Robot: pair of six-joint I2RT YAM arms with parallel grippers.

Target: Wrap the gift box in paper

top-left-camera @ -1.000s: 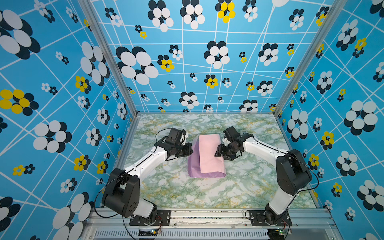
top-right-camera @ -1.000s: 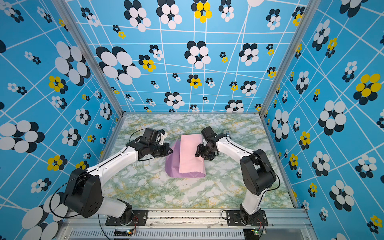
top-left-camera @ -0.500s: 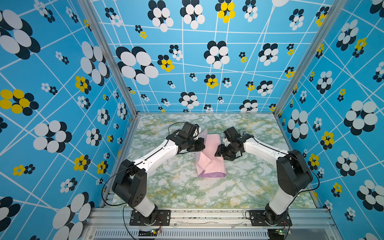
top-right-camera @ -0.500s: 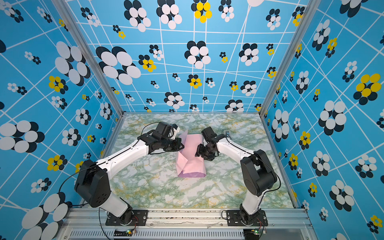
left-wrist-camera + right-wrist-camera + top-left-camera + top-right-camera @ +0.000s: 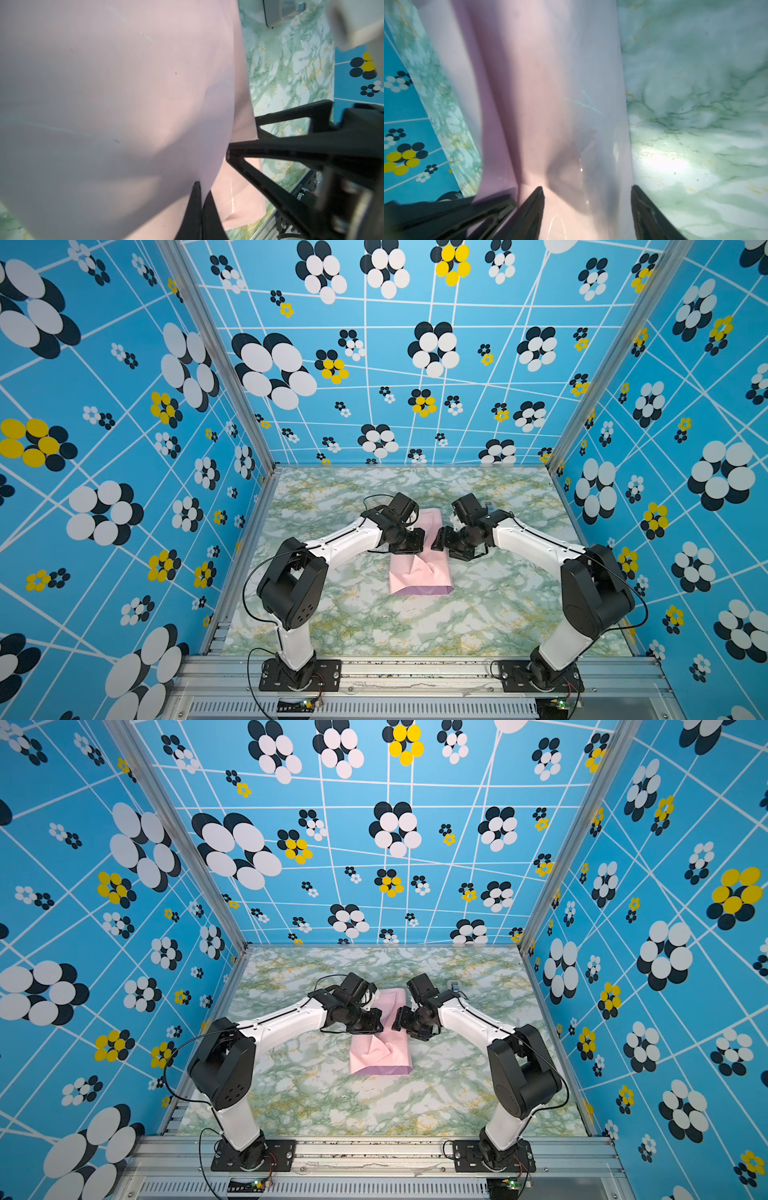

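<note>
In both top views, the paper (image 5: 419, 576) is lying folded on the tabletop (image 5: 340, 626), presumably hiding the gift box, with both claws meeting above it. In the left wrist view, the left claw (image 5: 200, 207) is clamping a pink flap, likely to pull it across. In the right wrist view, the right claw (image 5: 586, 209) is standing open astride the paper, probably steadying it.
</note>
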